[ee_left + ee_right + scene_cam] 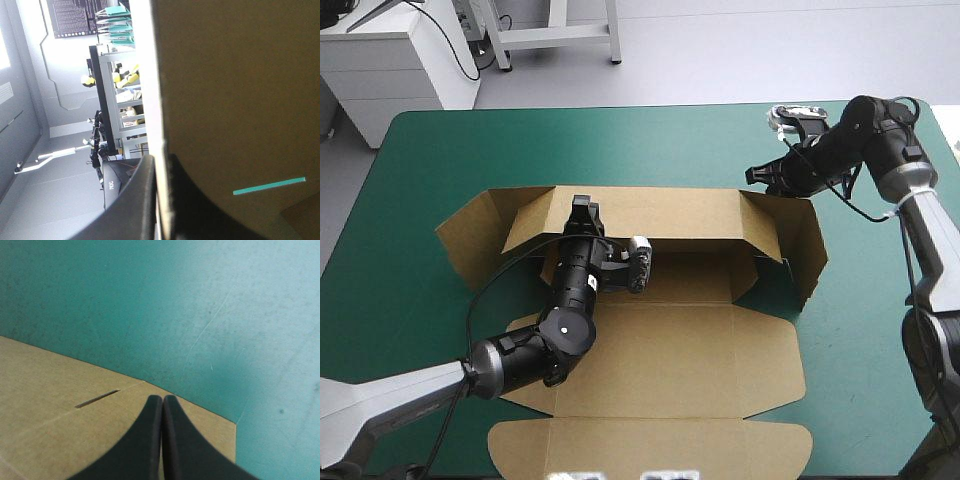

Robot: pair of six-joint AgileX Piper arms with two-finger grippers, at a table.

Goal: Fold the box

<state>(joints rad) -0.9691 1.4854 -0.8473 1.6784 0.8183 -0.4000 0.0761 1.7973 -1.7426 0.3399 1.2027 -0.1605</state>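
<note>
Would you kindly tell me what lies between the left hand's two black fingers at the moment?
The raised far wall of the brown cardboard box stands edge-on between the left hand's fingers; the left wrist view shows it.

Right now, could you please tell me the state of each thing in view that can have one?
Box: partly folded, far and right walls raised, lid flat on the table.
Left gripper: shut on the far wall's edge.
Right gripper: shut, seemingly empty, over the board at the far right corner.
</note>
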